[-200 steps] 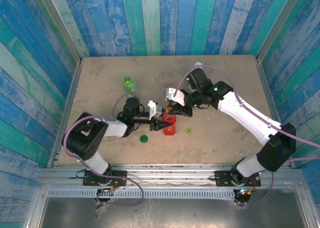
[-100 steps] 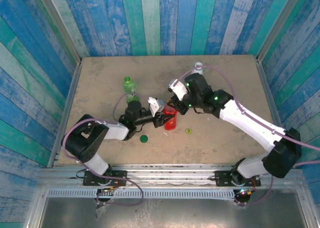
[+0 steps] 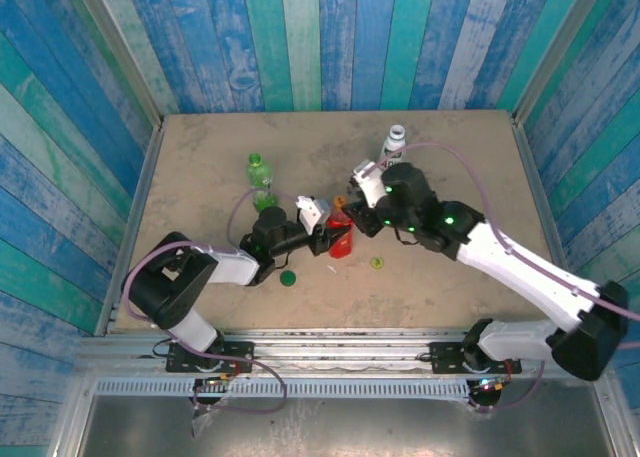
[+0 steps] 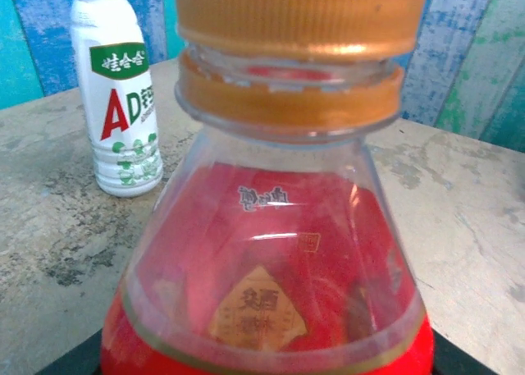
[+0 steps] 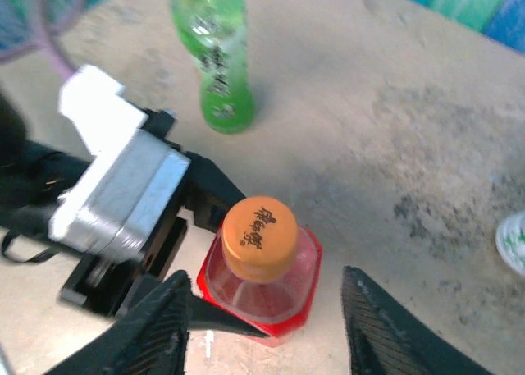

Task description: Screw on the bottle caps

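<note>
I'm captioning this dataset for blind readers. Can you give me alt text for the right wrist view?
A red bottle with an orange cap on its neck stands on the table, held by the left gripper; the right gripper has its jaws open either side of it. A green bottle stands upright beyond it.

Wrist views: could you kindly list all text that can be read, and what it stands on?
"娃哈哈", white on the green band of the white bottle.
"AD", red, below it on that label; a partly hidden character follows.
Red bottle: embossed marks too small to read.
Orange cap: print blurred.
Green bottle: print blurred.
</note>
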